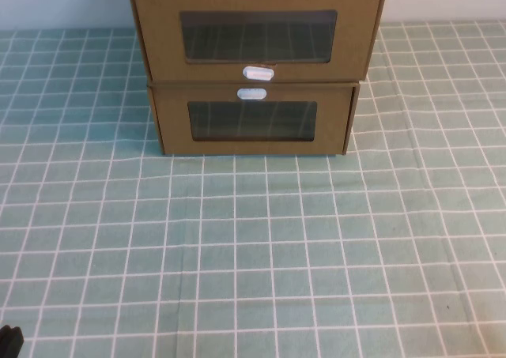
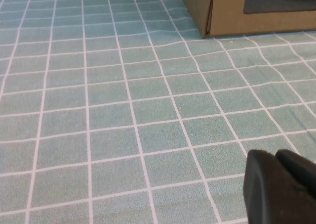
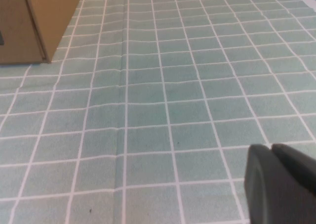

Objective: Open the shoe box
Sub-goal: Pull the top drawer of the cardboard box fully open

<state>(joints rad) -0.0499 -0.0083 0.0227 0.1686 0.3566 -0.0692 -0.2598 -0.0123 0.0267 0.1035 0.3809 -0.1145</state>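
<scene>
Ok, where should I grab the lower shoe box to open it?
Grip the white pull tab, top centre on the front of the lower shoe box, coming straight in from the robot's side: it is the only hold on that flat windowed panel. The left gripper and right gripper are shut, low over the tablecloth short of the box, so open one first.

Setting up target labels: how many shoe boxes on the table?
2, stacked at the far side: upper box, lower box beneath it. Any behind them would be hidden. The left gripper and right gripper sit near-side, off both.
</scene>
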